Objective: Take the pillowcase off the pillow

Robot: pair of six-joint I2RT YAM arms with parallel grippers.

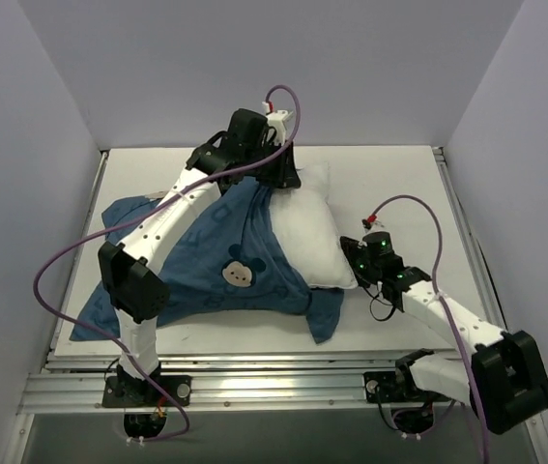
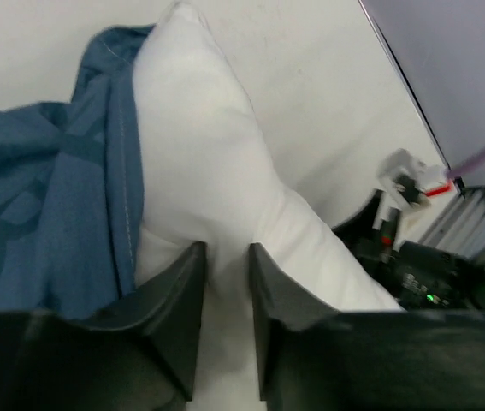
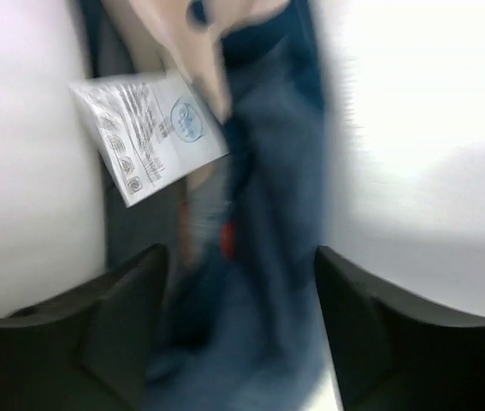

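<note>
The dark-blue pillowcase lies spread over the left of the table, a mouse face showing on it. The white pillow sticks out of it to the right. My left gripper is at the pillow's far end. In the left wrist view its jaws stand narrowly open with white pillow fabric between them, and the pillowcase edge is just to the left. My right gripper is at the pillow's near right corner, and its jaws stand wide open over blurred blue pillowcase cloth.
A white care label hangs from the cloth ahead of the right fingers. A blue flap trails toward the table's front edge. Grey walls close in the table on three sides. The right arm's base sits at the near right.
</note>
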